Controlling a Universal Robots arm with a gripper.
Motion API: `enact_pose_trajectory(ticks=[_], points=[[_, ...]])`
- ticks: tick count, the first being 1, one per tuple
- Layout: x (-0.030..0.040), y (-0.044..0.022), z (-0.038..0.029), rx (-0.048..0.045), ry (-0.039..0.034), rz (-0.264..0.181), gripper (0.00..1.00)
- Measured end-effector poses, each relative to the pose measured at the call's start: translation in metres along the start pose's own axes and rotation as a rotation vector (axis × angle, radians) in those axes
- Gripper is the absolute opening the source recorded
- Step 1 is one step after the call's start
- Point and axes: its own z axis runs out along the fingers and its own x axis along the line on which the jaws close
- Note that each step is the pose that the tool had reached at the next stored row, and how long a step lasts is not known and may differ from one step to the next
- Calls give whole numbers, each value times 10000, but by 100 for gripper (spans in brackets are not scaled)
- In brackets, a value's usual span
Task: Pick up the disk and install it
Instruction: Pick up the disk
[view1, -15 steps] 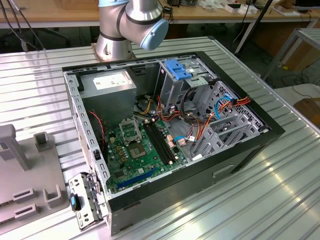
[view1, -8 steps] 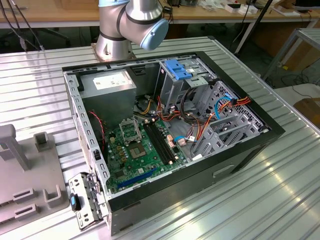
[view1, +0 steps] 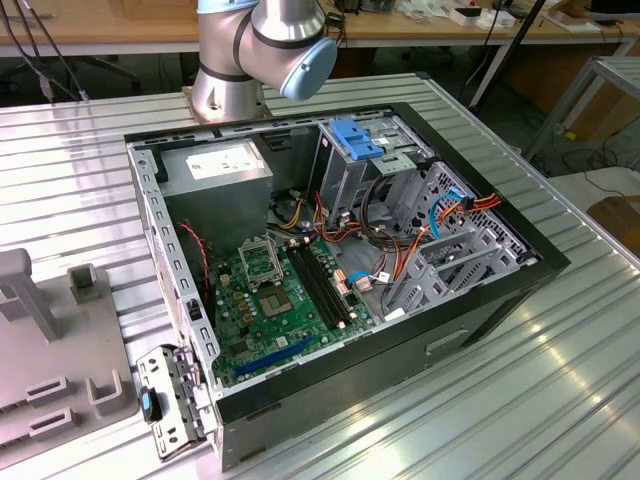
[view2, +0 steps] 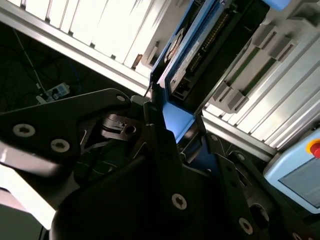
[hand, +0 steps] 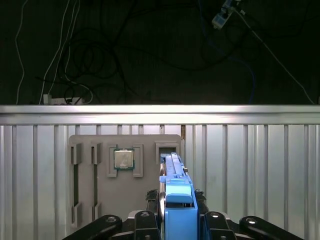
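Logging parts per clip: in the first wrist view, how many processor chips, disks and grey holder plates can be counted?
processor chip: 1
disk: 1
grey holder plate: 1
Total: 3

The exterior view looks down at a slant from well above the ribbed desk (view1: 80, 160), with the grey holder (view1: 60, 340) at the exterior view's left edge and the open computer case (view1: 450, 340) beside it. The first wrist view faces down on the holder (hand: 125, 195) from above, sighting along the disk (hand: 176, 200). The second wrist view sits close behind the fingers (view2: 160, 150), looking obliquely past them toward the holder (view2: 235, 95). All 3 views share the holder and desk; the 2 wrist views share the disk (view2: 177, 122).
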Motion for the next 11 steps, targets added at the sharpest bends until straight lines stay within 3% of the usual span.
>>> enact_pose_trajectory(ticks=[11], points=[[-4, -1, -215, -11, 2, 1, 37]])
